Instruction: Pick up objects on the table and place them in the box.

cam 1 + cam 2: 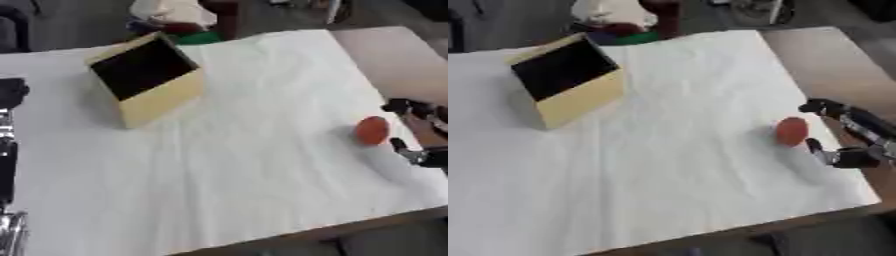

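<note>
Box (149, 80) upper left of frame on table (227, 165), ball (791, 131) right of centre, right hand (852, 140) just beside ball at right edge.

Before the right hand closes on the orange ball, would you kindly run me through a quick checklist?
1. Round orange ball rests on the white cloth-covered table, near its right edge: ok.
2. Right hand open, fingers just to the right of the ball: ok.
3. Fingers touching the ball: cannot tell.
4. Tan cardboard box with a dark opening, tilted, stands at the far left, apart from the ball: ok.
5. Cloth between ball and box holds nothing else: ok.
6. Left hand's state: cannot tell; only a dark arm part shows at the left edge.
</note>
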Available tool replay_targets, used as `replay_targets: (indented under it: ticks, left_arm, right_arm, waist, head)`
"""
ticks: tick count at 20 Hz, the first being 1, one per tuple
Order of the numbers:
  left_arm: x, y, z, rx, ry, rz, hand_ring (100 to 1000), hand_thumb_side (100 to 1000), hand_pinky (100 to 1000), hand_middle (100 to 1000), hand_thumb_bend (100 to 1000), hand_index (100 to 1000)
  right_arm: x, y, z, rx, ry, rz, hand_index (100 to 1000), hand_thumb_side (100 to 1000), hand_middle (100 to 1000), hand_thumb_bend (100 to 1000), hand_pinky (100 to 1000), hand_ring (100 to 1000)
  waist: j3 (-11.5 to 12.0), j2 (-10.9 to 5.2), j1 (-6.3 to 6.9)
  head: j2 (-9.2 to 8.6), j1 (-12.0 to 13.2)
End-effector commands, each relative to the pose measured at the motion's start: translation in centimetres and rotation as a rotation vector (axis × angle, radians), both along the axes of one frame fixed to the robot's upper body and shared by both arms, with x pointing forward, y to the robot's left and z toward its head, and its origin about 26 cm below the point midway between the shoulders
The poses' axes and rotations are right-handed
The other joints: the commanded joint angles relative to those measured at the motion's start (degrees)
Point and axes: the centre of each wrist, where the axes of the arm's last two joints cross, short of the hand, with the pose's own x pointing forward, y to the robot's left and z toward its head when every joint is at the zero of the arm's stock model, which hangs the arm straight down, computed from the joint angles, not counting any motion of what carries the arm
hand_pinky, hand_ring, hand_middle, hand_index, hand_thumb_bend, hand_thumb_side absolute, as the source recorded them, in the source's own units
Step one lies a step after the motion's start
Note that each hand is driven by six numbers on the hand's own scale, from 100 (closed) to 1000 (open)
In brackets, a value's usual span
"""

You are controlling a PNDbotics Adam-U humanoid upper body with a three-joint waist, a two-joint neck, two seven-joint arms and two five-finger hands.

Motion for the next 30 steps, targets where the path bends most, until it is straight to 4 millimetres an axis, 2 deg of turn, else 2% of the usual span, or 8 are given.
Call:
replay_targets:
  ticks: [1,8,18,30]
  left_arm:
    - [-0.1,-0.1,0.5,0.009,-0.019,-0.011,736,801,828,672,100,882]
    - [-0.1,-0.1,0.5,0.009,-0.018,-0.014,738,801,828,673,100,882]
    - [-0.2,-0.2,0.5,0.008,-0.016,-0.019,740,801,829,675,100,883]
    - [-0.2,-0.3,0.5,0.009,-0.018,-0.026,741,801,829,677,100,884]
  right_arm:
    - [0.3,-1.1,2.1,-0.100,-0.006,0.001,925,214,899,100,874,1000]
    - [0.7,-1.2,2.5,-0.170,-0.007,-0.010,914,223,910,100,881,1000]
    - [1.2,-2.2,2.7,-0.180,-0.044,-0.095,913,223,903,100,876,1000]
    - [1.4,-3.3,1.4,-0.230,0.021,-0.137,908,246,908,100,881,1000]
  waist:
    - [0.1,-0.72,-0.17]
    - [0.3,-0.71,-0.13]
    - [0.6,-0.73,0.01]
    - [1.1,-0.64,-0.11]
  head:
    - [0.25,-0.3]
    - [0.29,-0.5]
    - [0.28,-1.0]
    - [0.34,-1.5]
